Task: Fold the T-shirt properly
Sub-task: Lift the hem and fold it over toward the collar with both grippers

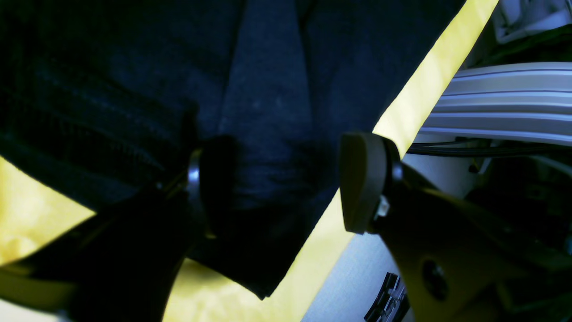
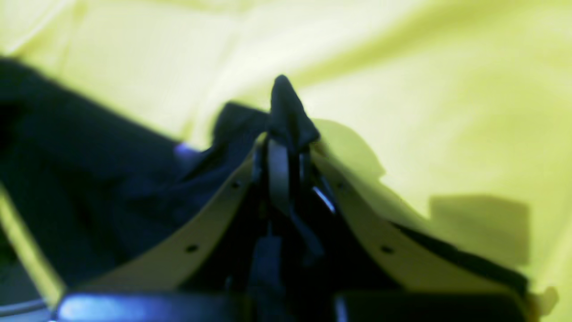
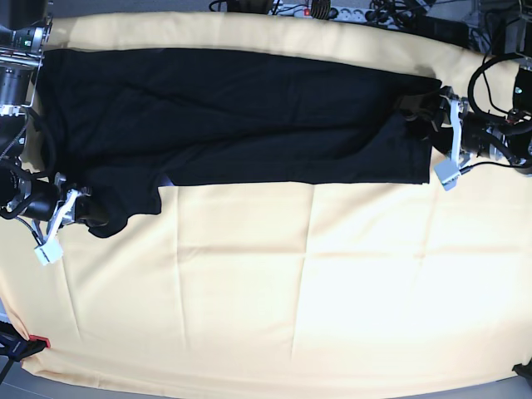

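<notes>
The near half of the worktop shows only the pale yellow cloth (image 3: 274,291) that covers it. At the left edge, the right gripper (image 3: 73,206) has its jaws pressed together on a black sleeve corner of the T-shirt (image 3: 241,116). The T-shirt lies spread along the far edge, plain black side up, reaching almost from the left edge to the right edge. At the right edge, the left gripper (image 3: 431,125) stands with jaws partly open over the shirt's end
</notes>
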{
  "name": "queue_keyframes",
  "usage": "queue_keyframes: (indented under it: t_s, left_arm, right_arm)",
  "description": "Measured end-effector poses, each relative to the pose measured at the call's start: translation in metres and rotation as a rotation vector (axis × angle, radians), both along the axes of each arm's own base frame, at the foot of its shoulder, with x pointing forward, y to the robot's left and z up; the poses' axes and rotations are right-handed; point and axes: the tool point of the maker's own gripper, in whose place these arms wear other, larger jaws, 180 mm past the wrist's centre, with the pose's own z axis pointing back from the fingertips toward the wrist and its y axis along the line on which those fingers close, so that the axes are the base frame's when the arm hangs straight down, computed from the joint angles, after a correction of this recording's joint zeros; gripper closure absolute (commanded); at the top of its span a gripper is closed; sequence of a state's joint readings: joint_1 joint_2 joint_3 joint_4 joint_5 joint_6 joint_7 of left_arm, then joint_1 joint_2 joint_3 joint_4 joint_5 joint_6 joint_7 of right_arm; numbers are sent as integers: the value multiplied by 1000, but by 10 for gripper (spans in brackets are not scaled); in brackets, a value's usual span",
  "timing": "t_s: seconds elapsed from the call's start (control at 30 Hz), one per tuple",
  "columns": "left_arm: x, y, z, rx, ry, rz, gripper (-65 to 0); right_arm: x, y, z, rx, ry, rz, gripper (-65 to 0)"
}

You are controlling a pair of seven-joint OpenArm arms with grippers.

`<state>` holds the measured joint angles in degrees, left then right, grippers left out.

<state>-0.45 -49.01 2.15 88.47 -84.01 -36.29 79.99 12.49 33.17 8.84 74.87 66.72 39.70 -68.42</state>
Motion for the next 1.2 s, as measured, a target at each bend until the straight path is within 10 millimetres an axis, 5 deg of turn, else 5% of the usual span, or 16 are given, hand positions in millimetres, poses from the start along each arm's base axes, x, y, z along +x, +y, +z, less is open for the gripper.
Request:
queue_keyframes:
  t_s: [0.43,0.7,1.13,1.2]
  left_arm:
    - [0,0,0,0,-2,-2,-390]
    - [0,0,0,0,-2,-3,-390]
    - [4,4,4,10,-15,-2,-390]
    - [3,6,4,21,-12,-3,-390]
  right_arm:
    - [-85,48,0,-43,73,268,0]
    - [-111,20,2,-181,112,319,0]
    - [-137,-9,-23,-316,224,312,-5]
    - [-136,-14,-24,-344,225,307,-163]
